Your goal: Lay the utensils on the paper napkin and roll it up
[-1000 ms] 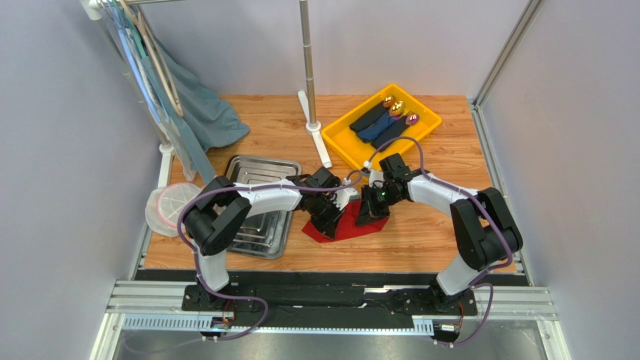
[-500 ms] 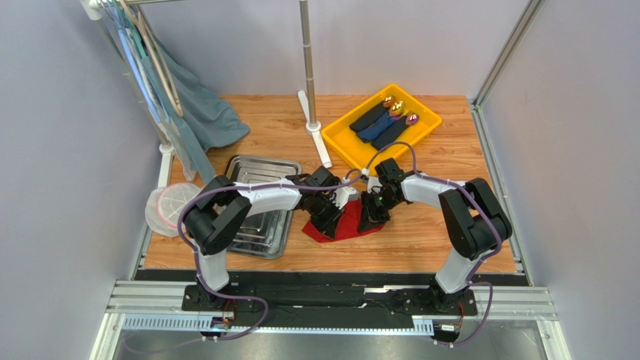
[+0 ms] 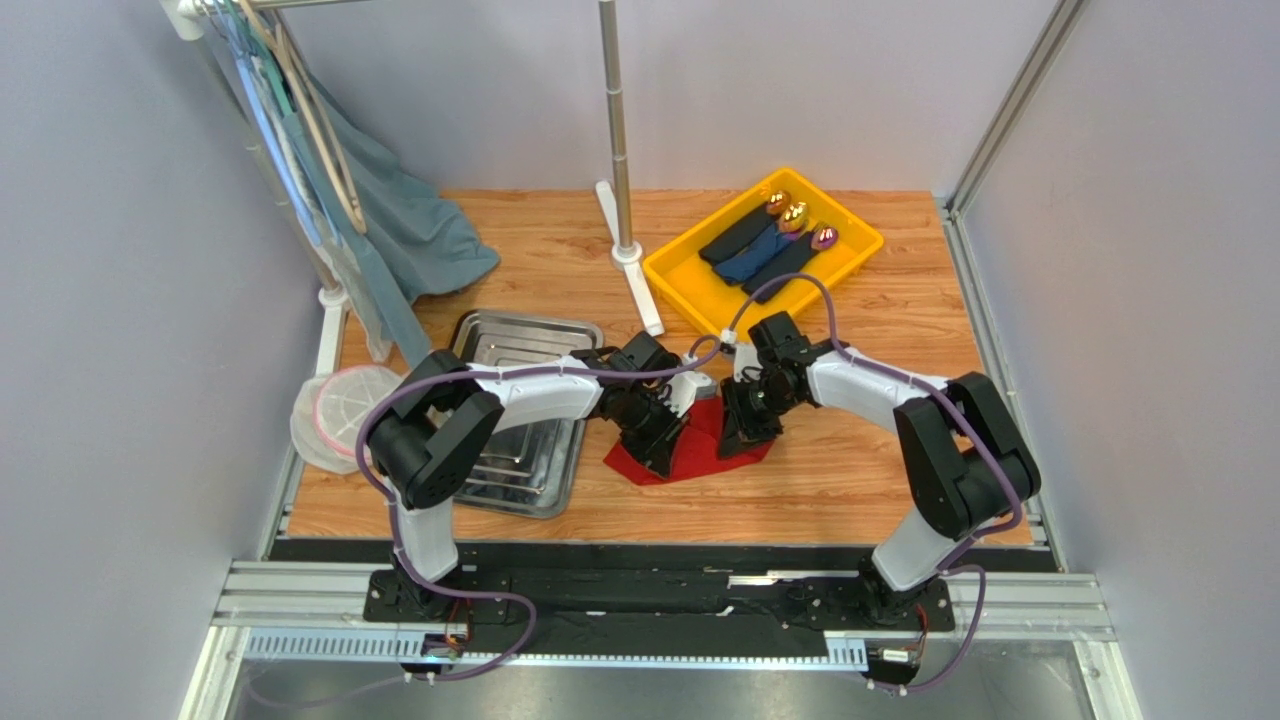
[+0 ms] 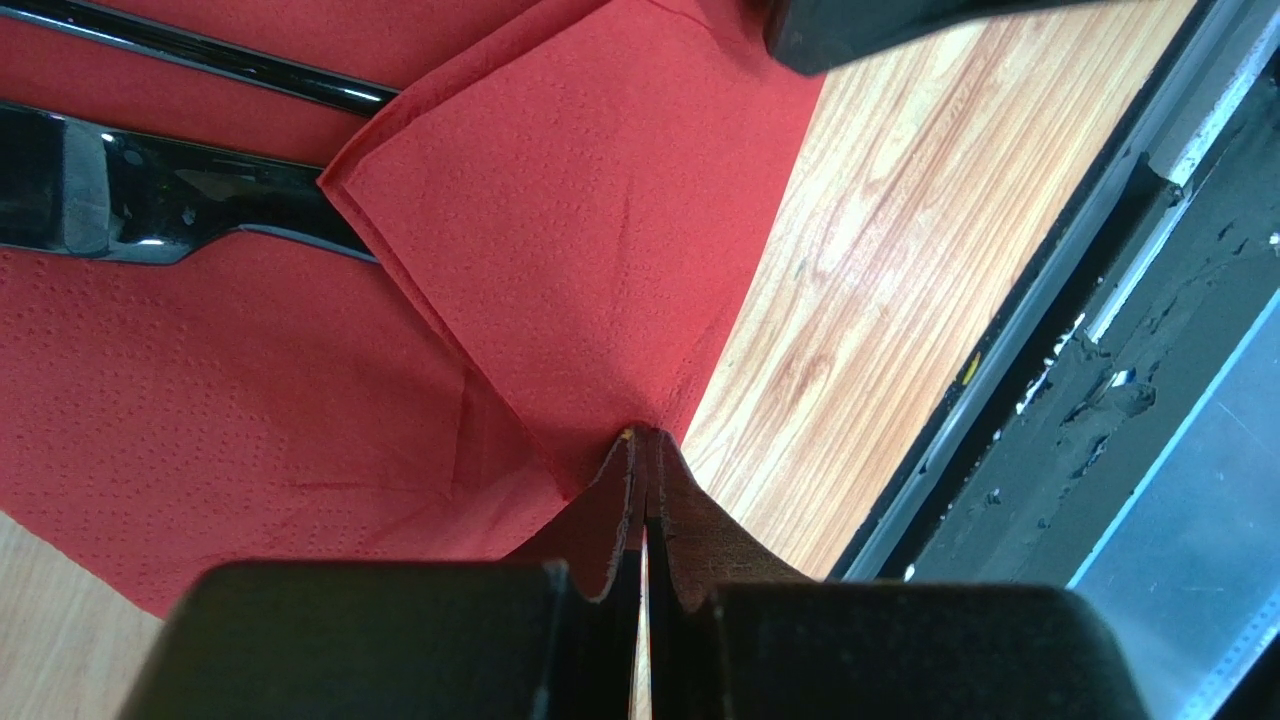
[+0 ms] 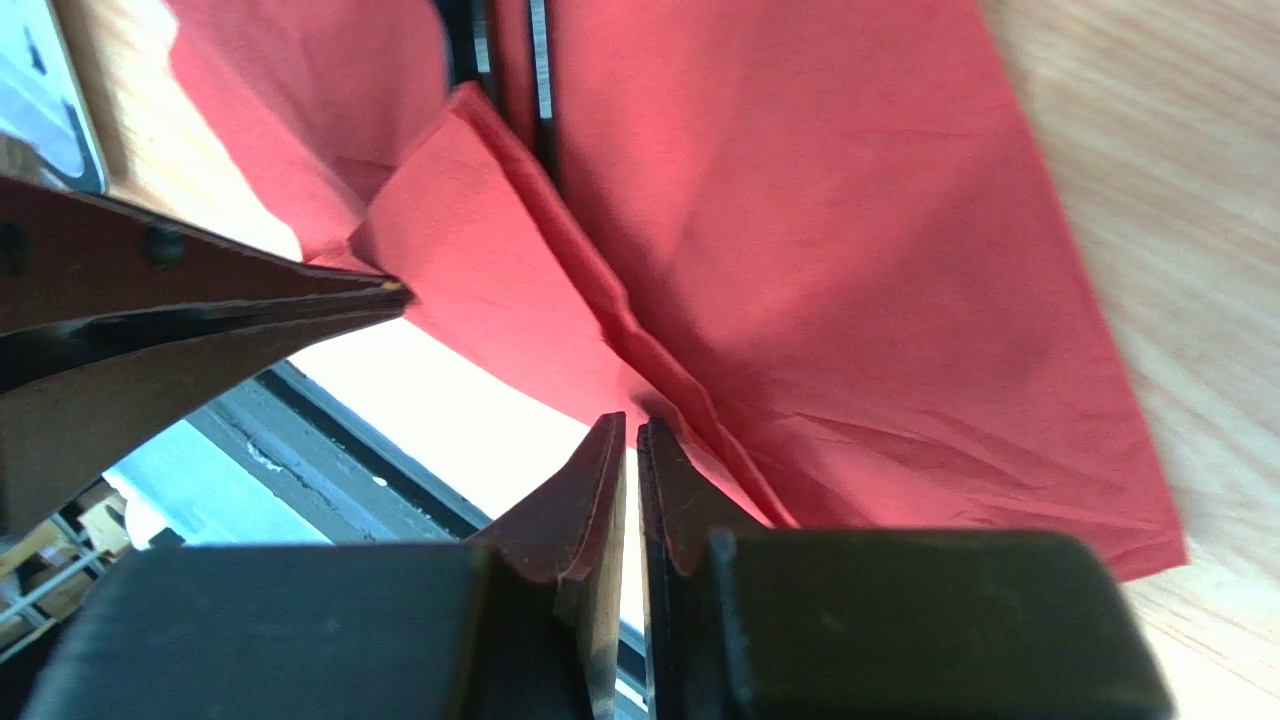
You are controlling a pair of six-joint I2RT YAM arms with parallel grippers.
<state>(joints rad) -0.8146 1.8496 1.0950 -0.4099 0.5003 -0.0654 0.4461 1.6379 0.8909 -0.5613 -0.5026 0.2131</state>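
On the paper napkin [image 4: 601, 225], left pincer [image 4: 646, 447] and right pincer [image 5: 631, 431] each clamp a raised fold.

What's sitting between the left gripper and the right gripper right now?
A lifted fold of the paper napkin stretches between the left gripper and the right gripper, each pinching its edge. The right wrist view shows this most clearly.
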